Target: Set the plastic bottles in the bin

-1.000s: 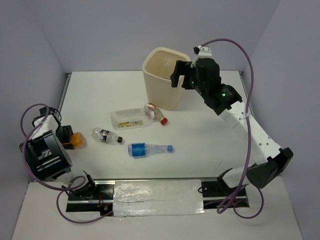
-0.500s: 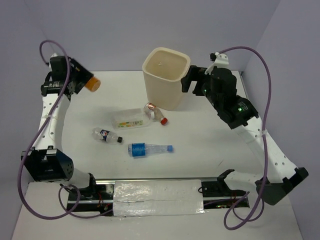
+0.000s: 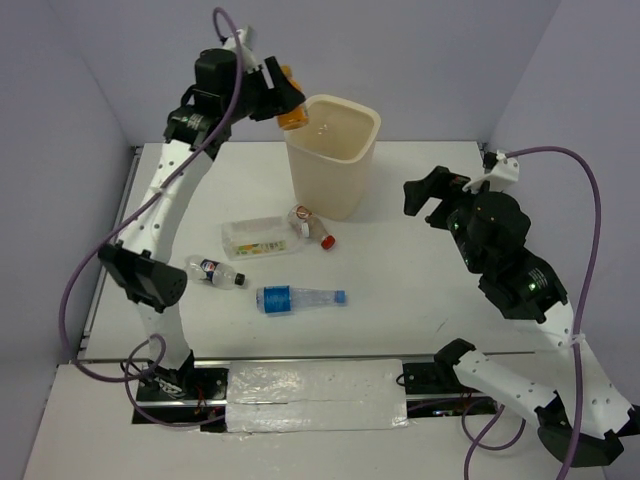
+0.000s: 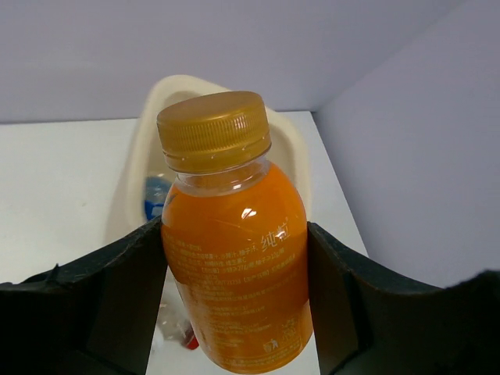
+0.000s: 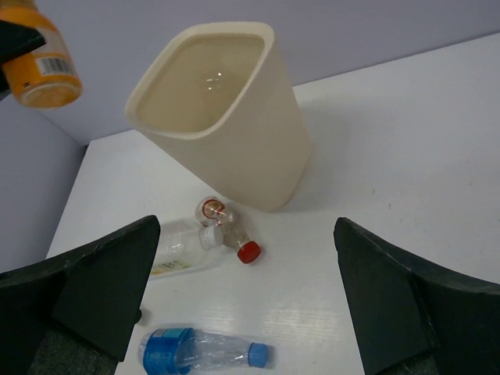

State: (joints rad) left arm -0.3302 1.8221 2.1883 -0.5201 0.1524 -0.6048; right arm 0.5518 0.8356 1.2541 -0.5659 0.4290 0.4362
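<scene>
My left gripper (image 3: 283, 100) is shut on the orange bottle (image 3: 292, 118) and holds it up in the air beside the left rim of the cream bin (image 3: 333, 160). In the left wrist view the orange bottle (image 4: 234, 266) sits between both fingers (image 4: 117, 305), with the bin's rim (image 4: 141, 156) beyond it and a blue-labelled bottle (image 4: 154, 199) inside. My right gripper (image 3: 432, 195) is open and empty, right of the bin. On the table lie a boxy clear bottle (image 3: 260, 238), a red-capped crushed bottle (image 3: 312, 228), a dark-labelled bottle (image 3: 214, 271) and a blue-labelled bottle (image 3: 298, 297).
The right wrist view shows the bin (image 5: 234, 133), the held orange bottle (image 5: 41, 66) at top left, the red-capped bottle (image 5: 230, 234) and the blue-labelled bottle (image 5: 203, 351). Grey walls close the table at the back and sides. A taped strip (image 3: 315, 395) runs along the near edge.
My left arm has swung up from the left side of the table to the bin's rim, carrying the orange bottle. My right arm has drawn back from the bin to the right.
</scene>
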